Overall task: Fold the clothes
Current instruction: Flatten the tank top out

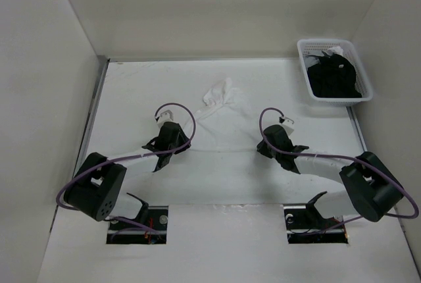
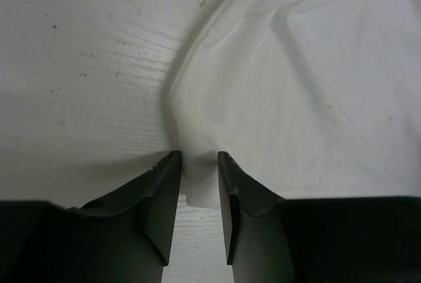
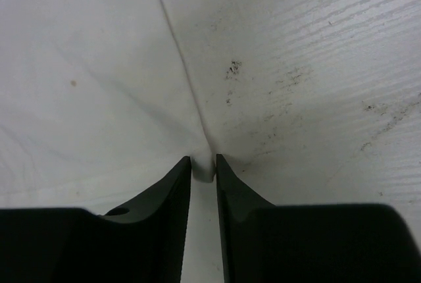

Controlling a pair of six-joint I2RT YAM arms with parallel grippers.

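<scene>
**A:** Left gripper [image 2: 198, 158]?
**B:** Jaws stand at a narrow gap. A tuck of the white garment [image 2: 283, 99] fills it, and the jaws are closing on the cloth's edge. Fingertips low over the worktop [image 2: 85, 66].

**A:** Right gripper [image 3: 203, 161]?
**B:** Much the same, gap narrower. A small bit of white cloth is between the tips, just where the garment's edge runs in.

**A:** Where does the garment lie?
**B:** On the worktop, mid-table, spread between the two grippers. Left gripper at its left edge, right gripper at its right. Far end bunched in a crumple.

**A:** Anything else noted?
**B:** White mesh basket [image 1: 325, 41] at the far right corner. Black garments [image 1: 332, 76] inside, with a scrap of white showing. Well apart from the garment.
</scene>
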